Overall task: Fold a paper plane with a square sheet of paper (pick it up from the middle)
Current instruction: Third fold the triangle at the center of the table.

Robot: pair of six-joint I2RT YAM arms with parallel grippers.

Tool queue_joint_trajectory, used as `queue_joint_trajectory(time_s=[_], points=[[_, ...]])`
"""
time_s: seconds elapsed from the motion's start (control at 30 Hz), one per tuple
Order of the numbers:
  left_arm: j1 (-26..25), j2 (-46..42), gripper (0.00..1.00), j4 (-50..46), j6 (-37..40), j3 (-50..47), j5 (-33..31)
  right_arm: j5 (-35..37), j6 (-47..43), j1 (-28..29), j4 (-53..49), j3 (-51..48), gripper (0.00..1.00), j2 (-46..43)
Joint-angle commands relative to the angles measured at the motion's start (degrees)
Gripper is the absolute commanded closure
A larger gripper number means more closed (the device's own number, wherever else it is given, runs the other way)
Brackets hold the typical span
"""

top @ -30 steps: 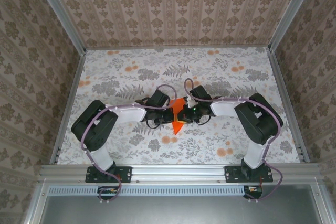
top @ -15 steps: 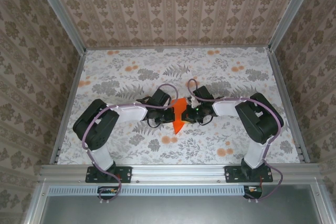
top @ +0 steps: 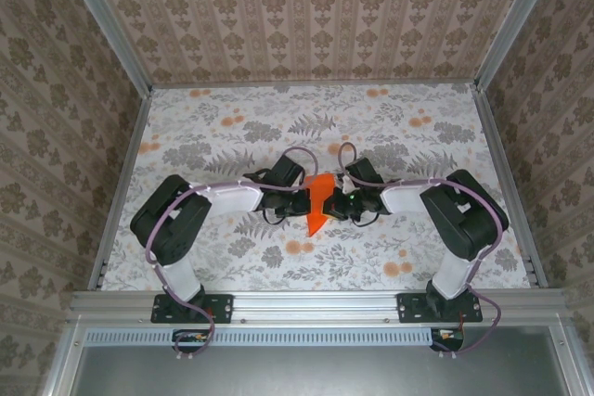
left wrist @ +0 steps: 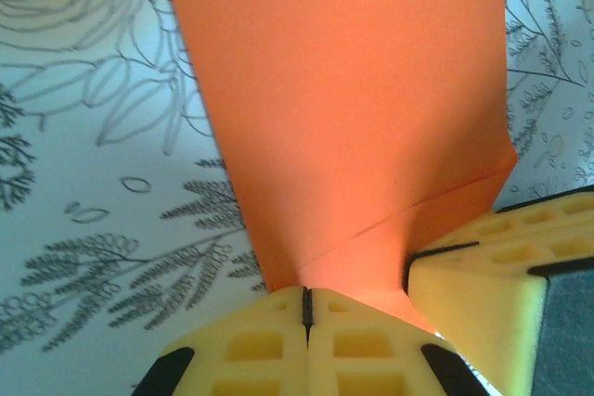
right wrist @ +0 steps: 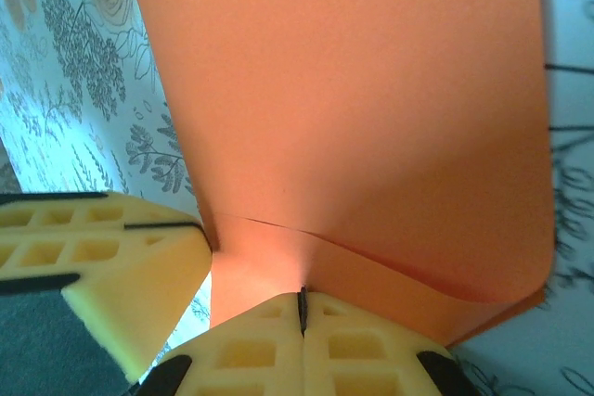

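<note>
Sheet of paper (top: 318,199): bright orange, folded to a point; at the centre of the table (top: 213,127), point toward the table's near edge.
Left gripper (left wrist: 307,308): fingers pressed together, pinching the sheet's edge from the table's left half.
Right gripper (right wrist: 302,308): fingers pressed together, clamping the opposite edge from the table's right half.

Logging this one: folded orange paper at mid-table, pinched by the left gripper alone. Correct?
Not alone. The right wrist view shows the right gripper shut on the folded orange paper too; the left gripper does pinch it at mid-table.
</note>
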Motion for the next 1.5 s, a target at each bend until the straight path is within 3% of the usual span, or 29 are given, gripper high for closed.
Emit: queue_joint_trajectory(time_s=[0.0,0.27,0.5,1.2,1.47], points=[[-2.1,-4.2,0.91,-0.1,-3.4,0.0,-1.4,9.1,3.7,-0.1,-6.2,-3.8,0.95,0.9],[-7.1,-7.1,0.91,3.9,-10.8,-4.5,-1.5,9.0,4.1,0.0,-5.9,-4.2,0.95,1.7],[-8.1,-4.5,0.93,5.6,-13.3,-5.7,-0.2,8.4,4.1,0.0,-5.6,-4.3,0.96,2.1],[-8.3,-1.9,0.94,2.8,-14.8,-7.5,0.6,8.3,3.1,-0.1,-7.0,-3.8,0.96,2.9],[-9.1,-6.2,0.94,1.4,-12.9,-6.3,0.7,8.4,2.8,-0.2,-7.6,-3.6,0.96,2.7]])
